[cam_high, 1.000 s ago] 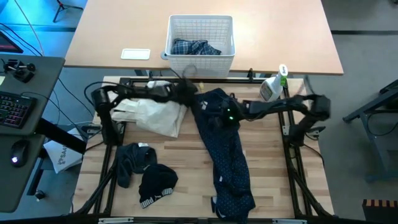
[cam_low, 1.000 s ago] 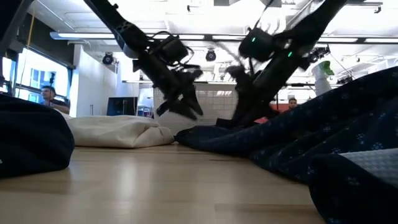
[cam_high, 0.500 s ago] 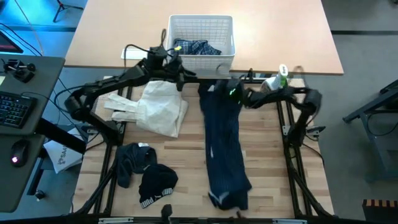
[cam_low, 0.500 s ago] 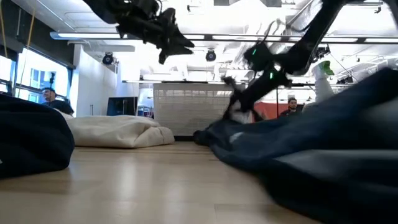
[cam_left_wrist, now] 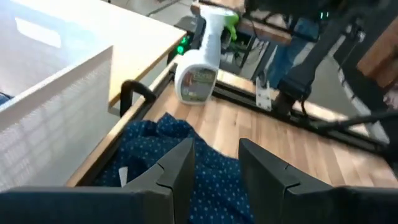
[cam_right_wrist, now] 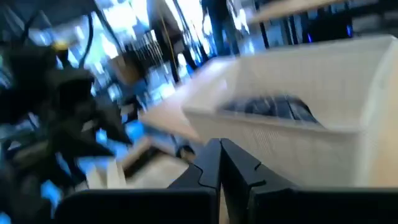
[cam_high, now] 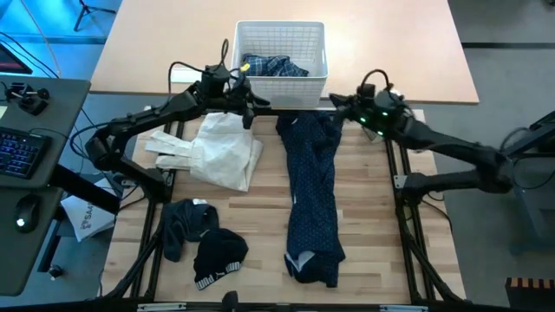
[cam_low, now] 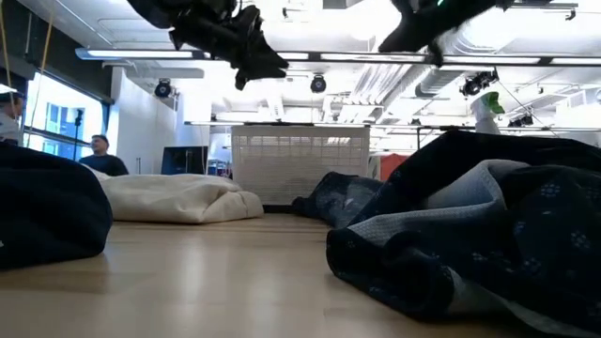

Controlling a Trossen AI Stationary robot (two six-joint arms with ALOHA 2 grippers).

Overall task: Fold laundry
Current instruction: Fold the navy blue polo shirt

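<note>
Both arms have pulled back toward the basket end of the table since 1 second ago, when they met over the top of the navy dotted shirt (cam_high: 310, 195). That shirt now lies stretched in a long strip down the middle of the table (cam_high: 373, 225), collar end near the white basket (cam_high: 279, 39), hem end bunched at the near edge. The right gripper (cam_high: 334, 102) has let go of it and hangs above the far right corner of the shirt with its fingers clenched together on nothing. The left gripper (cam_high: 250, 106) hovers beside the basket's front wall, its fingers (cam_left_wrist: 176, 169) parted about a quarter of the way and empty. A plaid shirt (cam_high: 273, 66) sits in the basket; a cream garment (cam_high: 217, 154) and 2 dark pieces (cam_high: 201, 238) lie on the left.

Risk, as I judge it: the shirt is narrow and rumpled rather than spread flat, so folding from here could trap creases, and the bunched hem could slide over the table edge. The spray bottle (cam_left_wrist: 199, 62) stands close enough to be knocked.

The low view hides the shirt's layout behind a heap of cloth, and the right wrist view is blurred.
</note>
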